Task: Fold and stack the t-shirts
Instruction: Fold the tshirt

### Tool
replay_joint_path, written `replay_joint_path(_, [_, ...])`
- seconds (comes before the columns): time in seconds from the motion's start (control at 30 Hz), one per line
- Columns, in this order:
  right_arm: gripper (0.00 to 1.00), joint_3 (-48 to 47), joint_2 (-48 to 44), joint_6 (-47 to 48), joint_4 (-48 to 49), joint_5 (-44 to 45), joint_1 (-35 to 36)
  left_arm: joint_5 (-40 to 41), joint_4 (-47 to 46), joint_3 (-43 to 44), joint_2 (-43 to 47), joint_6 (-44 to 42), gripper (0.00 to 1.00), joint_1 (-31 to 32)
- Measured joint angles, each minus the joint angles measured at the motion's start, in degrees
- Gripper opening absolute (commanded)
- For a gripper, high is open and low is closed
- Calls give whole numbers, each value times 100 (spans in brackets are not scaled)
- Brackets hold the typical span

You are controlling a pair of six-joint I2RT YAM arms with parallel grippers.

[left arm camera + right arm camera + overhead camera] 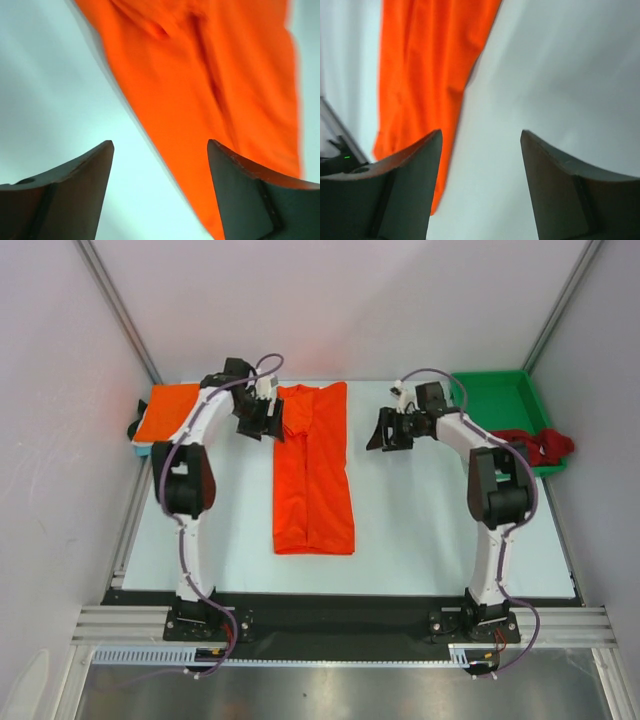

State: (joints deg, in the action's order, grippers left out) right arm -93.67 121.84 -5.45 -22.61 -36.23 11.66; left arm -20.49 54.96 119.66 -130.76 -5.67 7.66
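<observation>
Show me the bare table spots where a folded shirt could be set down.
Widest bare patch: table between the long orange shirt and the right arm. A narrower strip lies between that shirt and the left arm. Crowded: the far left corner with the folded stack, and the far right with the green tray and dark red shirt.

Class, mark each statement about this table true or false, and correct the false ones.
1. The middle shirt lies as a long narrow strip. True.
2. The left gripper holds that shirt. False: its jaws stand open and empty beside the shirt's far left edge.
3. The tray stands at the far right of the table. True.
4. The red shirt lies folded flat at the far left. False: it lies crumpled at the tray's near right edge.
5. The right gripper is shut. False: it is open, with nothing between its fingers.
</observation>
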Motion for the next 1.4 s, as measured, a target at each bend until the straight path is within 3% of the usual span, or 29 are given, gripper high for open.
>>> replay_joint_path(0.17, [68,1947,-1447,-730,195,-719,-267,-420,-162,-2238,2057,741,61,-59])
replay_joint_path(0.27, [67,2979,-2033,-1008,267,-1003,-205,-721,-428,-3716,2879,1384,61,-136])
replay_joint_path(0.4, [66,4111,-2393,-1303,295,-1180,68,-1078,-831,-5394,3071,2035,60,-184])
replay_joint_path(0.57, [63,4625,-2420,-1598,417,-1231,424,-1285,-1115,-6769,3147,2570,61,-184])
replay_joint_path(0.9, [59,4778,-2371,-1967,686,-1054,1213,-1471,-1915,-7353,3617,3176,61,164])
replay_joint_path(1.4, [52,4242,-1816,-2369,579,-852,1521,-1419,-2201,-7600,3786,3324,50,278])
